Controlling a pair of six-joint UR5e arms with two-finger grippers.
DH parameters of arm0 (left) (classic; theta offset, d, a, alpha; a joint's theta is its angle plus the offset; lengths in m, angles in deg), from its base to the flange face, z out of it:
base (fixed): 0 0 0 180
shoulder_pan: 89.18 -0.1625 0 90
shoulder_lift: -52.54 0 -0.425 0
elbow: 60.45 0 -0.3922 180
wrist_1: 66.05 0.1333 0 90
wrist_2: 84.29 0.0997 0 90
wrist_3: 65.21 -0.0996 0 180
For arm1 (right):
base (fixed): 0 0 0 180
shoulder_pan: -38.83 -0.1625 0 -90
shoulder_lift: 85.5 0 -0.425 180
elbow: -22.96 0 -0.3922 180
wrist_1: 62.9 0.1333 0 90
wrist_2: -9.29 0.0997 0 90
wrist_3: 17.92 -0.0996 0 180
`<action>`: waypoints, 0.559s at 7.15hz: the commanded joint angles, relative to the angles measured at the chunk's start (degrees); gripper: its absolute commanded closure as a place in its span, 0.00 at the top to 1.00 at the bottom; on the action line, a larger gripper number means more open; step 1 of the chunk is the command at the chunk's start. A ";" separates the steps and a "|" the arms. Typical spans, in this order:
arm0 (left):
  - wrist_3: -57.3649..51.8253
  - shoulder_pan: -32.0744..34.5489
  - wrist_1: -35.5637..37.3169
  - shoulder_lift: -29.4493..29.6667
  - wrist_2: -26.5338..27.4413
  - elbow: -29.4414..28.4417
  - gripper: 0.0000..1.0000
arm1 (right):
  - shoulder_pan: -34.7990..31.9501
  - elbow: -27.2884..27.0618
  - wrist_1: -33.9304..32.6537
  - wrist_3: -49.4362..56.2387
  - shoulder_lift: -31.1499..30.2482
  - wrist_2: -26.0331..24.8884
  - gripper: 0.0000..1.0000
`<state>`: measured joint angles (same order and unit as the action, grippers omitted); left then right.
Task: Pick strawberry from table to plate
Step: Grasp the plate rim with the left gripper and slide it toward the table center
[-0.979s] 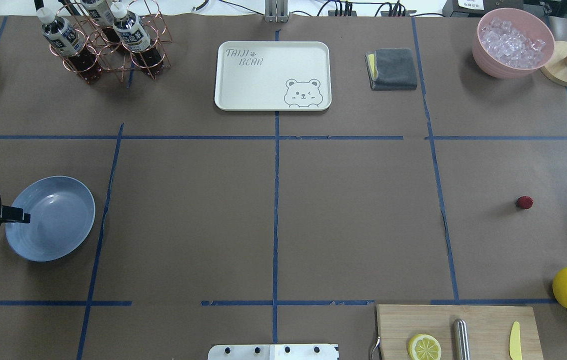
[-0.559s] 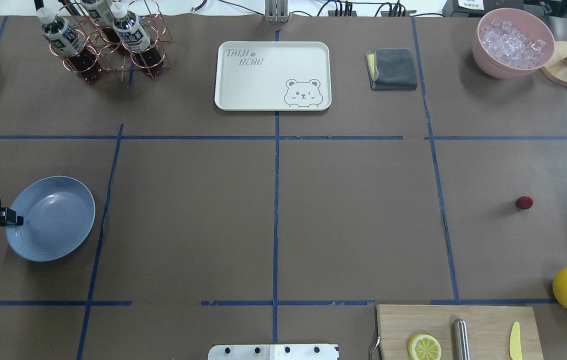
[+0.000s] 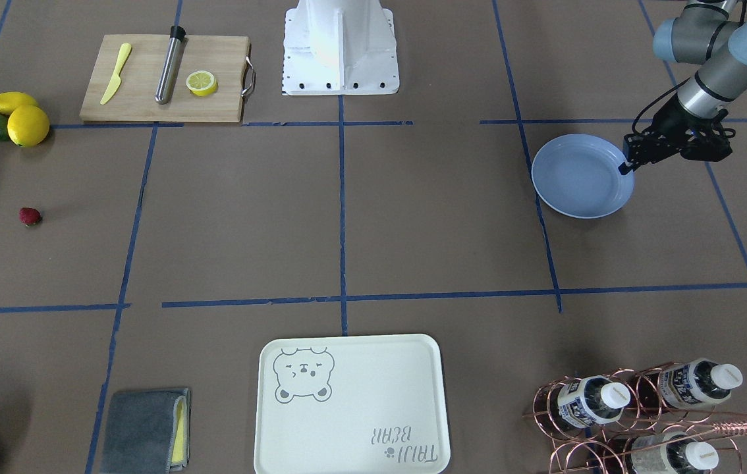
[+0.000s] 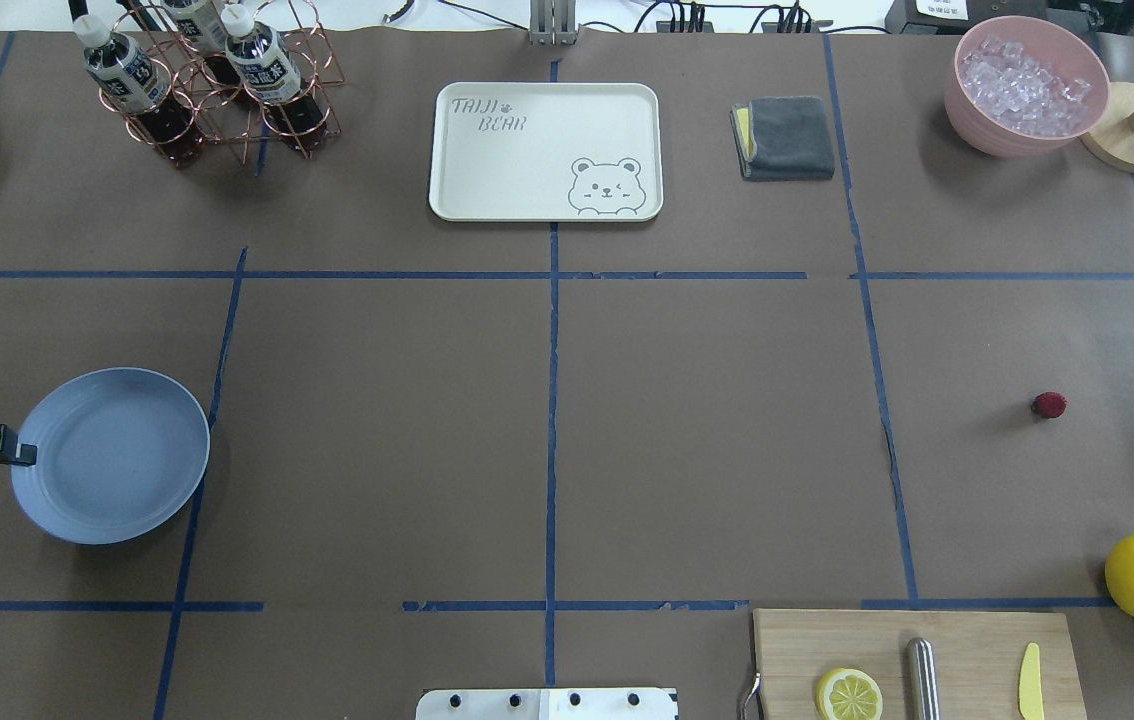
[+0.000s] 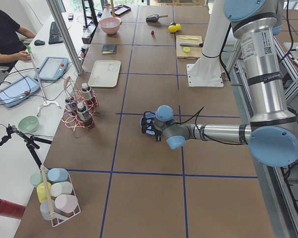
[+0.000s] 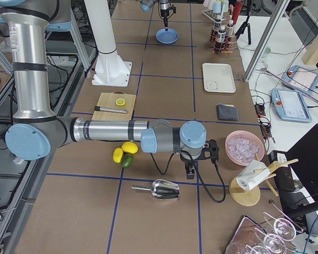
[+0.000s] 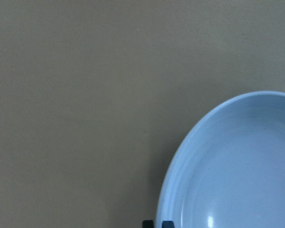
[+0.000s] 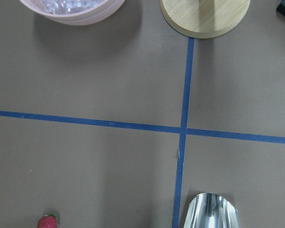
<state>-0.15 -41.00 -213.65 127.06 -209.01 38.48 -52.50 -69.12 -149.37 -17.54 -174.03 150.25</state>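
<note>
Since the strawberry lay alone on the table at the middle right of the overhead view, while the plate sat at the far left, the two were well apart, with the whole width of the taped grid between them. The left gripper was at the plate's left rim. In the left wrist view its fingertips showed close together at the bottom edge, right at that rim, but whether they pinched the rim could not be told. The right gripper hung well above the table in the right side view, just beside the lemons. Its fingers showed in no other view, but they were spread wide. The right arm was clearly the nearer one: its wrist camera caught the berry in the lower left corner of the frame, so the berry probably lay a little to that side of the claw. A bit of green showed at the berry's upper right there, but the frame edge cropped it, so its long axis could not be judged.
</note>
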 commanded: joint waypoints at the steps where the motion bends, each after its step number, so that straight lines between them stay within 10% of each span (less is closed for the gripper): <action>1: 0.07 5.51 6.94 1.49 -6.14 3.97 0.00 | 0.98 -1.95 -0.10 -0.03 0.11 -0.07 1.00; 4: 5.22 5.70 27.83 22.87 -5.44 5.84 0.00 | 5.62 -3.19 0.17 -6.58 0.11 0.02 1.00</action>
<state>1.79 -35.34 -193.69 141.13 -214.58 44.05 -49.07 -71.77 -149.29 -20.29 -174.01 150.20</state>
